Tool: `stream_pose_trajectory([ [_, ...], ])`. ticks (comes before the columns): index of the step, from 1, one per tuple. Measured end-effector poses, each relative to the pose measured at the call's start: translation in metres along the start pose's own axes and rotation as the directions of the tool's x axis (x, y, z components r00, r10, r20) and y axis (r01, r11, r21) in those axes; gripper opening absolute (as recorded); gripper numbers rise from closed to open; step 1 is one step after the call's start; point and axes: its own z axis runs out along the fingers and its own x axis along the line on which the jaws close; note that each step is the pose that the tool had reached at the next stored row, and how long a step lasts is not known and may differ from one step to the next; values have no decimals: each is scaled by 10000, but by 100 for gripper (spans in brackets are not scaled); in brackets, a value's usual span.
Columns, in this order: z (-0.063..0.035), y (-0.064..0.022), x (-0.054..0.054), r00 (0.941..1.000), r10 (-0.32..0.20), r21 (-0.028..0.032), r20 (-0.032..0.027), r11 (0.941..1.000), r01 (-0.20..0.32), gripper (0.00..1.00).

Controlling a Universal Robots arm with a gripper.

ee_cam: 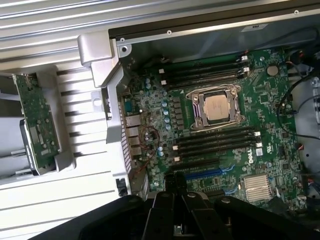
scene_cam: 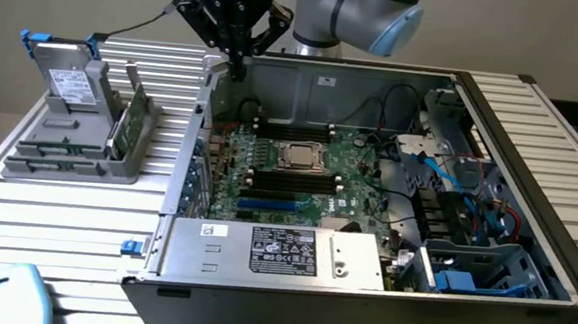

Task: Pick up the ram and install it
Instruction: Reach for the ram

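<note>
Ram (ee_cam: 37, 117) stands in holder (scene_cam: 66, 163) near Dell-marked motherboard (ee_cam: 270, 100).

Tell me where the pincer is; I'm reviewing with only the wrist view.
Observer: The pincer hangs shut above the computer case's far corner, on the exterior view's left; I see nothing in it.
Operator: What's in the gray holder beyond my frame?
Observer: A silver hard drive with blue tabs, standing upright.
Operator: And at the case's near end?
Observer: A labelled power supply sits there.
</note>
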Motion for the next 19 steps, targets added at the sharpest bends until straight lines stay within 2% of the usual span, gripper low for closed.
stream_pose_trajectory([
  [6,-6,-36,196,10000,12,1,0,10000,-12,11],
  [19,-21,-142,772,10000,40,0,2,10000,-40,11],
])
